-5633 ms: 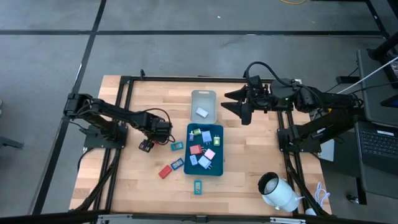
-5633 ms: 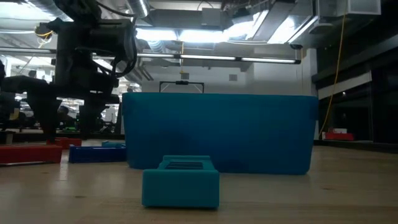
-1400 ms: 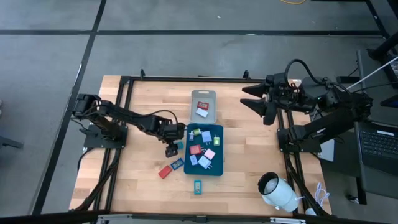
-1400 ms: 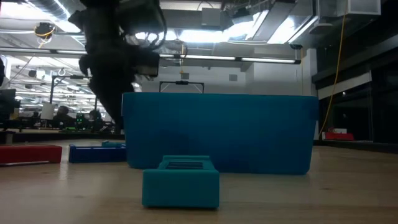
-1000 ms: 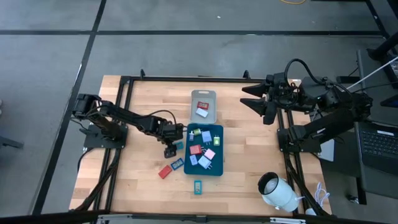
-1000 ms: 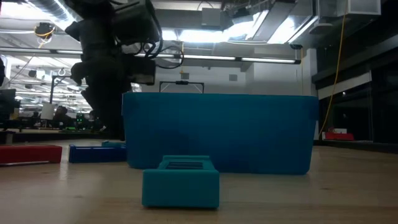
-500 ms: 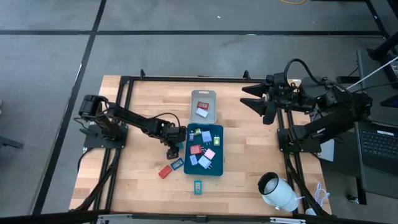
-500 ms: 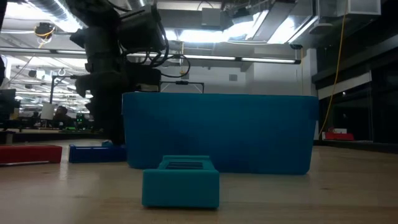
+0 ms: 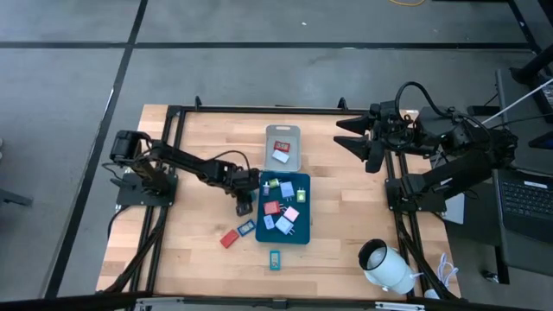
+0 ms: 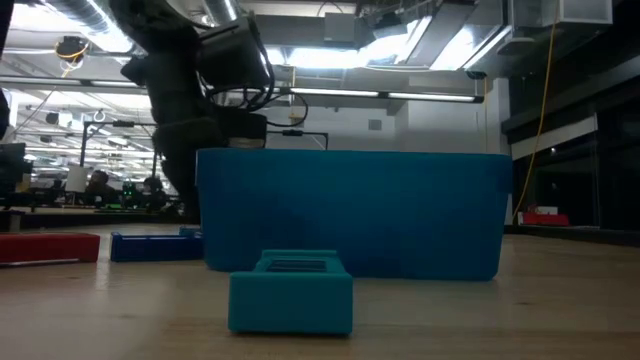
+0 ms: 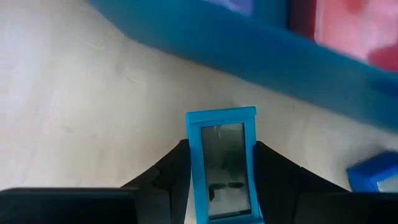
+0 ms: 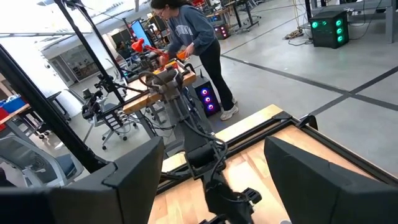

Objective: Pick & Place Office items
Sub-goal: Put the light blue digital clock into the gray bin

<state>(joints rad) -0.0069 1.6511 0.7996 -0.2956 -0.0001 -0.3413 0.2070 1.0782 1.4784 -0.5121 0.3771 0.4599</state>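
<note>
Office items: we count three loose on the table (image 9: 199,138) — red (image 9: 229,238), blue (image 9: 246,227), teal (image 9: 275,259) — plus several crowded in the dark-teal tray (image 9: 304,210), too small to tally. In the low view its wall hides the contents. Only the left wrist view shows a light blue item (image 11: 224,165) pinched in the left pincer (image 11: 222,186), just left of the tray. Right pincer (image 9: 367,145): spread, far right, above the table.

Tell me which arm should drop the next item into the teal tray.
Left. The left gripper already holds a blue item right beside the teal tray; the right gripper hangs open and empty, far off by the table's edge.
</note>
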